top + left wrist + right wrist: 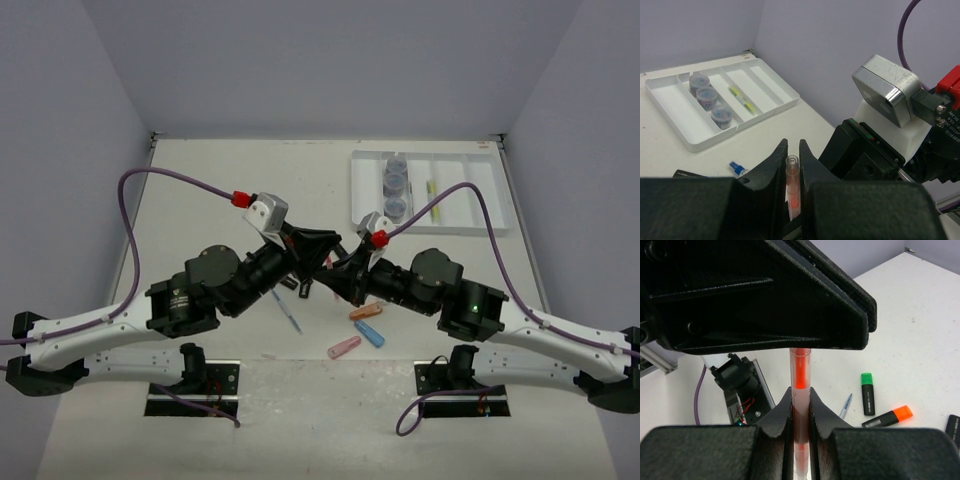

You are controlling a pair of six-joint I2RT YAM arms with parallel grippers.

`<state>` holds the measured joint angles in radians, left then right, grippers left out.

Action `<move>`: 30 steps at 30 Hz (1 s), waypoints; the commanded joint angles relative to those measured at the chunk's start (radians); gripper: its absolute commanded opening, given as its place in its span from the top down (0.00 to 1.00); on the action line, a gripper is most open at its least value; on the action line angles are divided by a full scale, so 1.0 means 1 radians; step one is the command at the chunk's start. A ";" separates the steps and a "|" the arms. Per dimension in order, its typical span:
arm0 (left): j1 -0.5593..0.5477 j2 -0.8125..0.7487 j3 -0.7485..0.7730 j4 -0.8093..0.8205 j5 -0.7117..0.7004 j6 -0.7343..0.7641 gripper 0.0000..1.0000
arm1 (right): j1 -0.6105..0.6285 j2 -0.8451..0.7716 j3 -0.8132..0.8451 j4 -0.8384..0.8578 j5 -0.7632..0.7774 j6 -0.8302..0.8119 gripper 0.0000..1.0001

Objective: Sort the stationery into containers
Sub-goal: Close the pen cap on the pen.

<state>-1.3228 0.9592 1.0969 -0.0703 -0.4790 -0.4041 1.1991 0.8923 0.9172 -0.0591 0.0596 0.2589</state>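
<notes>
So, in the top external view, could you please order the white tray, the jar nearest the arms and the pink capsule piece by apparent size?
1. white tray: by far the largest.
2-3. nearest jar and pink capsule piece: much alike. The capsule looks longer but slimmer, and it lies nearer the camera, so I would not rank these two.

Both arms crowd the table's middle. The left gripper and right gripper meet nose to nose, clamped on one orange pen, so nothing passes there. Purple cables arch over each side. Bare surface lies toward the far left corner. The tray fills the far right corner, with jars packing its second compartment from the left. Capsule pieces and a blue pen dot the near middle.
</notes>
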 commanded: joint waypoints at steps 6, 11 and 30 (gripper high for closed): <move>-0.014 0.075 -0.214 0.123 0.279 -0.136 1.00 | -0.165 0.137 0.487 -0.015 -0.037 -0.066 1.00; -0.015 0.075 -0.306 0.189 0.312 -0.183 1.00 | -0.174 0.214 0.600 -0.066 -0.050 -0.079 1.00; -0.012 -0.059 0.058 -0.093 -0.116 0.003 0.36 | -0.153 0.005 0.007 0.085 -0.246 0.066 1.00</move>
<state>-1.3304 0.9100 1.0680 -0.1460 -0.5620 -0.4662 1.0365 0.9084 0.9283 -0.0727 -0.1638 0.2997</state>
